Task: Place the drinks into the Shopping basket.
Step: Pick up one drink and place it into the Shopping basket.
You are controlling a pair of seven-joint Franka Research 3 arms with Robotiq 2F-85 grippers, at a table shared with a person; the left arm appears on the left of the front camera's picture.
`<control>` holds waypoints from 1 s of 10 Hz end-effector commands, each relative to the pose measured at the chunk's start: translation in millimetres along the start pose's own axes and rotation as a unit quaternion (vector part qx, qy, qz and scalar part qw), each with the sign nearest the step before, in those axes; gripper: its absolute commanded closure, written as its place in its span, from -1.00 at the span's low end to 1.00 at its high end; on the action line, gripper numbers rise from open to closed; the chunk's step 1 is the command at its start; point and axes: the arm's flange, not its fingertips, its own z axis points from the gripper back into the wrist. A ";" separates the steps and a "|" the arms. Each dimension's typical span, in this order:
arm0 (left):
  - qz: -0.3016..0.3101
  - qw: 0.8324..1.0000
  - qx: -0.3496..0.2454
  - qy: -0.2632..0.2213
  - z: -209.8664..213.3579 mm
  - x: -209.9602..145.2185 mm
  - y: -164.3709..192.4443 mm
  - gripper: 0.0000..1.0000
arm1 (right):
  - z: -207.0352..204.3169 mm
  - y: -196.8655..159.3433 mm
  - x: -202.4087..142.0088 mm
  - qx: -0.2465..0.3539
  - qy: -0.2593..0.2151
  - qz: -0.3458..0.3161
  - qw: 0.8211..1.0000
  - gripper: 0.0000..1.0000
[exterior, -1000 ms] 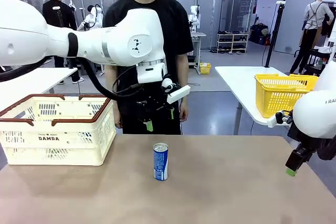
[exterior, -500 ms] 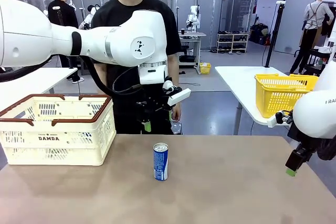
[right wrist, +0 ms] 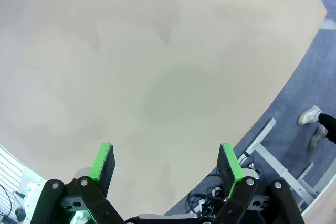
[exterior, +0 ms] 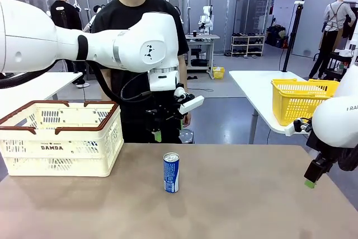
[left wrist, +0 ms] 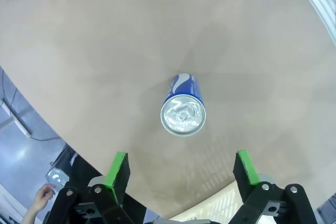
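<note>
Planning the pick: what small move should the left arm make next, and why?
Probably lower the left tool straight down over the slim blue metal can. The can stands upright on the tan table, and in the left wrist view its silver top sits between and just ahead of the open green pads.

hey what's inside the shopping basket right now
Through the slotted walls of the Shopping basket nothing shows near the top. The floor and lower interior are hidden by its sides. One blue can stands outside on the table.
</note>
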 end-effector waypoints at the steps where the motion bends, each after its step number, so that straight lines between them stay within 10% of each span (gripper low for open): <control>1: 0.000 1.000 -0.018 -0.006 -12.1 5.8 5.3 -1.00 | 0.5 -0.9 -0.4 -0.001 0.001 -0.002 1.000 -0.96; 10: 0.019 0.995 -0.091 -0.025 -102.3 7.3 14.8 -1.00 | 0.5 -0.9 -0.4 -0.001 0.001 -0.002 1.000 -0.96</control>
